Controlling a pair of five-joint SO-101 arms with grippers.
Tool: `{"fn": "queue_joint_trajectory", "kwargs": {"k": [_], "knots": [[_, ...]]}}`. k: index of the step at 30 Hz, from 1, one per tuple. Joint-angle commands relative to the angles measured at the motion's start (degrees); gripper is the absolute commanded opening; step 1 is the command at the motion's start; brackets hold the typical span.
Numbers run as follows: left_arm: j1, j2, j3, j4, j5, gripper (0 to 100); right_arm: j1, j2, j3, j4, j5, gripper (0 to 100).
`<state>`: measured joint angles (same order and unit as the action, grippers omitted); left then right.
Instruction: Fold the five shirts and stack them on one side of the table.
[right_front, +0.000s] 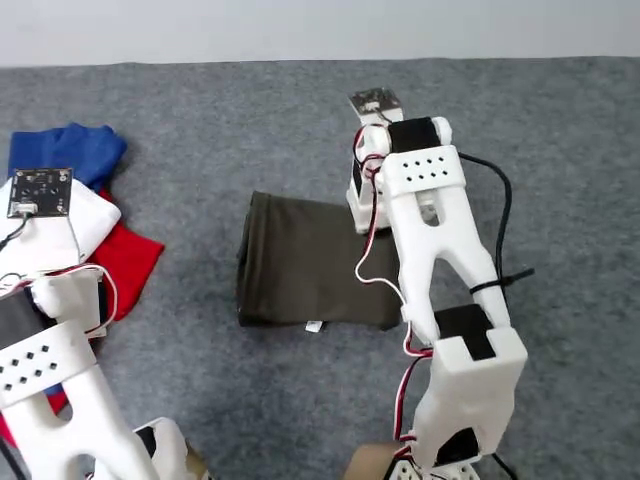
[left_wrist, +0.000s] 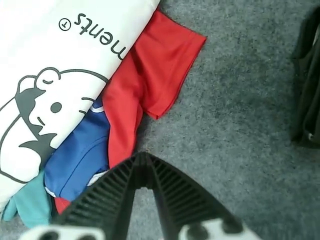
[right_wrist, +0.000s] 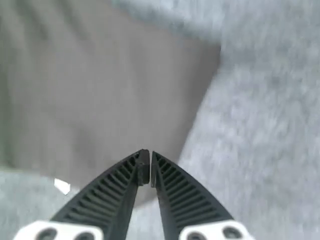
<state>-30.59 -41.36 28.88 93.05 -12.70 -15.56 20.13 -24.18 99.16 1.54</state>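
Right gripper (right_wrist: 150, 167): fingers pressed together, seemingly gripping nothing, over the folded olive shirt (right_front: 300, 265) near its edge. Left gripper (left_wrist: 145, 161): closed, empty, well apart from the olive shirt. Farther still from the olive shirt, a heap: white shirt (right_front: 60, 235), red shirt (right_front: 130, 265), blue shirt (right_front: 70, 150).

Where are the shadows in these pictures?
Left wrist view: a soft dark shadow lies on the grey carpet along the edge of the red fabric shirt. High view: the light is even, with a thin shadow under the folded dark olive shirt, at its edge nearest the arms.
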Motion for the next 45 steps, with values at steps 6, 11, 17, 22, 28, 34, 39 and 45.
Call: {"fn": "queue_joint_trajectory", "kwargs": {"k": [6,11,17,22,28,34,39,45], "knots": [[0.4,-1.1,-1.9,6.1,-0.4,0,-4.2,-12.5,-1.7,3.7,-8.6,1.5],[0.3,-1.1,-7.4,6.4,-0.4,0,-7.7,-21.2,11.3,3.7,-15.6,1.6],[0.2,-1.1,-9.1,7.5,-0.3,0,-7.9,-22.7,26.2,1.0,-30.1,17.3],[0.2,-1.1,-9.1,7.4,-0.3,0,-9.1,-19.4,29.7,-5.5,-36.6,35.5],[0.2,-1.1,-9.1,7.4,-0.4,0,-11.0,-13.0,29.5,-14.0,-38.1,36.9],[0.2,-0.8,-9.1,7.3,-0.4,0,-10.9,-8.1,29.5,-21.8,-38.2,36.9],[0.2,-0.7,-9.0,7.3,-0.4,0,-10.7,-6.0,29.4,-22.3,-41.2,37.0],[0.2,-0.6,-9.0,7.3,-0.4,0,-10.5,-5.1,29.4,-24.8,-41.3,37.0]]}}
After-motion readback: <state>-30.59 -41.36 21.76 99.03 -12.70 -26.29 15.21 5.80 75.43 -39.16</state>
